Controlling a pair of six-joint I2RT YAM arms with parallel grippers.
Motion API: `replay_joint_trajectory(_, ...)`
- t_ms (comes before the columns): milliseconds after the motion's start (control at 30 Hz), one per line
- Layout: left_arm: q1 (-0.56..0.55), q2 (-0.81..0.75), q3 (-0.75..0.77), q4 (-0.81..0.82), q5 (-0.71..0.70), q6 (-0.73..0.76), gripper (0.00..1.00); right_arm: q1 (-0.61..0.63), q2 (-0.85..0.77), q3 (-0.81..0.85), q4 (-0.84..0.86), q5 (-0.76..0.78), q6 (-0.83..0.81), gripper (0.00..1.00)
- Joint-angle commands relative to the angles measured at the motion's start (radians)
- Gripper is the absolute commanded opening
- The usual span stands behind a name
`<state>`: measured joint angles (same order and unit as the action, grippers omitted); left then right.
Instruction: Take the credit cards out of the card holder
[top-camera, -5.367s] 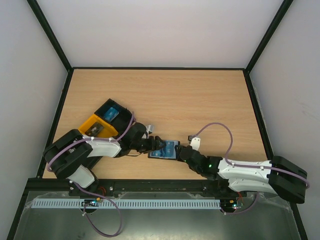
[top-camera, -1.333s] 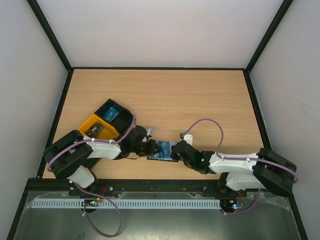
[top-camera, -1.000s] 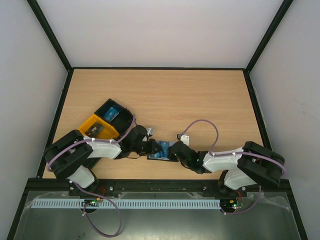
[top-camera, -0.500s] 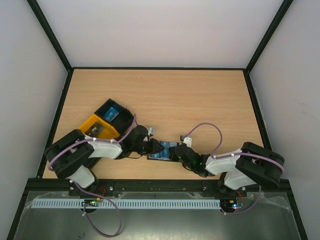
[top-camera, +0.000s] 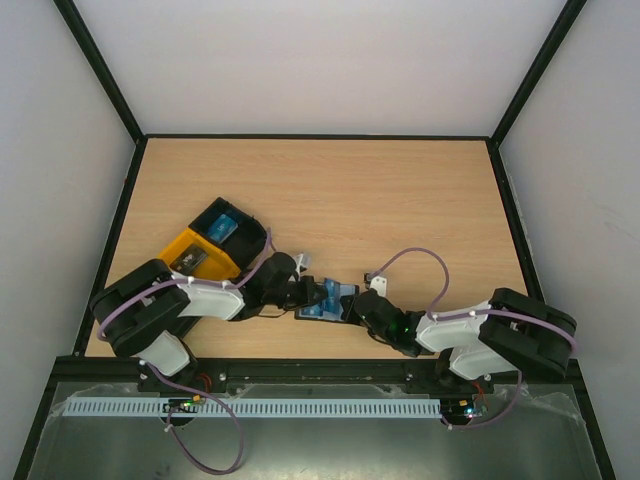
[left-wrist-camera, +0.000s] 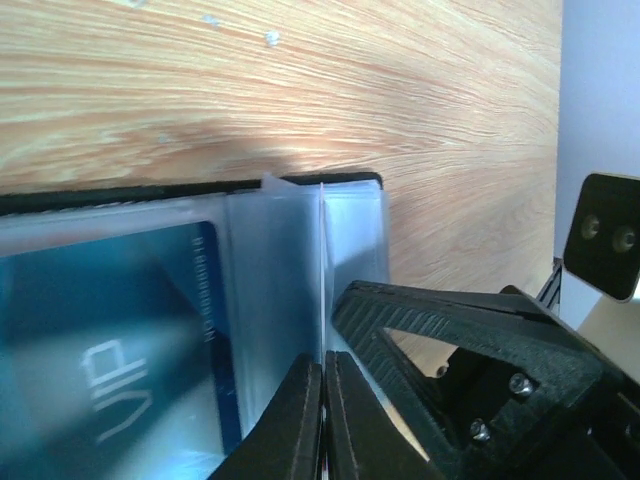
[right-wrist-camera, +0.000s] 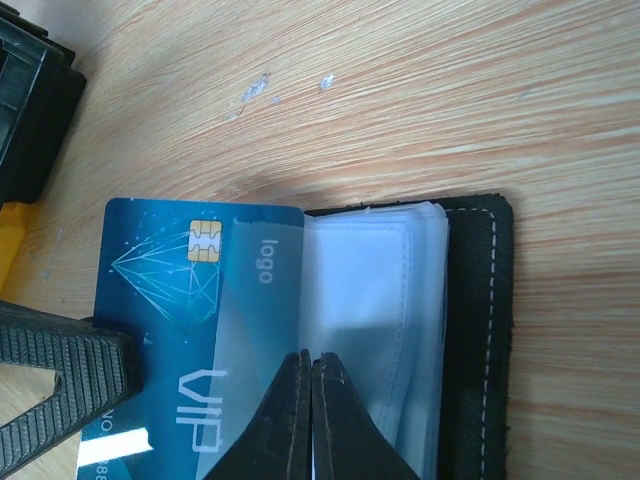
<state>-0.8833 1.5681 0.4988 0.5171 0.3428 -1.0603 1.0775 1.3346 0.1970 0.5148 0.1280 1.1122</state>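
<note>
The black card holder lies open near the table's front edge, between both grippers. In the right wrist view its black cover and stack of clear sleeves show. A blue credit card marked VIP sticks halfway out of a sleeve to the left. My left gripper is shut, and a thin clear sleeve edge runs straight in between its tips, beside the blue card. My right gripper is shut with its tips on the sleeves; I cannot tell if it pinches one. Another blue card lies in the black-and-orange tray.
A black-and-orange open tray stands left of the holder, close behind the left arm; its black corner shows in the right wrist view. The right gripper's finger lies close beside the left gripper's tips. Black rails edge the table.
The left gripper closed at the holder. The right arm's elbow swung in and the holder shifted slightly; the right gripper closed.
</note>
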Motion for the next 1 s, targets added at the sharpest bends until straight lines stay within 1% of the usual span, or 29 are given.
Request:
replay_joint_trajectory(0,-0.006,-0.052,-0.025,-0.020,-0.055,0.000,0.03,0.002,-0.022,-0.037,-0.124,0.017,0.016,0.03)
replay_joint_trajectory(100,-0.005,-0.082,-0.036,-0.060,-0.087,0.002,0.03,0.001,-0.045,-0.035,-0.142,0.027,0.011,0.04)
replay_joint_trajectory(300,-0.005,-0.169,-0.053,-0.151,-0.172,0.007,0.03,0.002,-0.114,-0.027,-0.155,0.025,0.005,0.09)
replay_joint_trajectory(467,-0.004,-0.265,-0.051,-0.231,-0.231,0.014,0.03,0.001,-0.235,-0.030,-0.136,-0.022,-0.001,0.20)
replay_joint_trajectory(600,-0.003,-0.345,-0.026,-0.282,-0.210,0.029,0.03,0.001,-0.416,-0.046,-0.095,-0.074,0.003,0.31)
replay_joint_trajectory(733,-0.003,-0.445,-0.029,-0.280,-0.185,0.021,0.03,0.001,-0.571,-0.066,-0.041,-0.107,0.033,0.40)
replay_joint_trajectory(867,-0.004,-0.545,-0.049,-0.246,-0.163,-0.004,0.03,0.001,-0.652,-0.086,-0.008,-0.114,0.084,0.52)
replay_joint_trajectory(967,-0.004,-0.591,-0.057,-0.212,-0.137,-0.018,0.03,0.001,-0.658,-0.117,0.057,-0.131,0.120,0.54)
